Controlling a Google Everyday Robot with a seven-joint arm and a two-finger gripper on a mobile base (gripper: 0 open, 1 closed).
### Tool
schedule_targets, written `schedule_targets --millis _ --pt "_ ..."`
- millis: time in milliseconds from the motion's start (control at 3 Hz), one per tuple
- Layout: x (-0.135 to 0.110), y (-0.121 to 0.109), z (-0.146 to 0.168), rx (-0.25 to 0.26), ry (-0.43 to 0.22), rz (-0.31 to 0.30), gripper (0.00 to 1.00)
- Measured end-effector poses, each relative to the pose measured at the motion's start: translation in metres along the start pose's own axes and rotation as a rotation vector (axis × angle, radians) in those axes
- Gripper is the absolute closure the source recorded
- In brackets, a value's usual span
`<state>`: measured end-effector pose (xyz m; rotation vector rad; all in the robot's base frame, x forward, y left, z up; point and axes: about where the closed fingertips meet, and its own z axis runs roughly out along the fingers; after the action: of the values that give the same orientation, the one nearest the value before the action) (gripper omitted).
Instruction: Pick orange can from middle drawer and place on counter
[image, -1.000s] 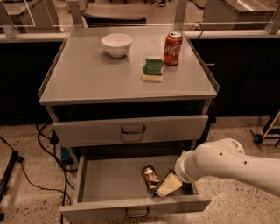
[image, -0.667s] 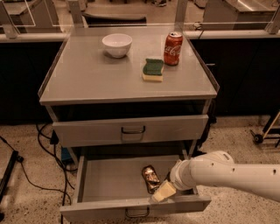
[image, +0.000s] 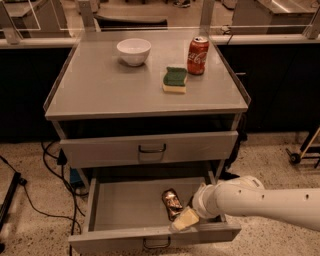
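Observation:
The orange can (image: 171, 203) lies on its side on the floor of the open middle drawer (image: 125, 210), right of centre. My gripper (image: 184, 219) reaches into the drawer from the right on a white arm. Its pale tip sits just right of and in front of the can, close to the can's near end. The counter (image: 110, 85) is the grey top of the cabinet above.
On the counter stand a white bowl (image: 134, 51), a green-and-yellow sponge (image: 175, 80) and a red Coca-Cola can (image: 198, 55). The upper handled drawer (image: 150, 148) is shut. Cables (image: 35, 200) lie on the floor to the left. A cart wheel (image: 295, 158) is at the right.
My arm has moved left and lower into the drawer, bringing the gripper nearer the can. The can has not moved.

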<state>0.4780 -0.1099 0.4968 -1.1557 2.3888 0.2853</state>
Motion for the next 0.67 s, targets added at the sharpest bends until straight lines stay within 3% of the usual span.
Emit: schedule_targets --millis 333,667 --pt "-0.001 -0.003 0.025 0.007 -0.043 0.008 0.00" --pt "-0.005 -0.006 0.049 0.011 -0.074 0.019 0.16"
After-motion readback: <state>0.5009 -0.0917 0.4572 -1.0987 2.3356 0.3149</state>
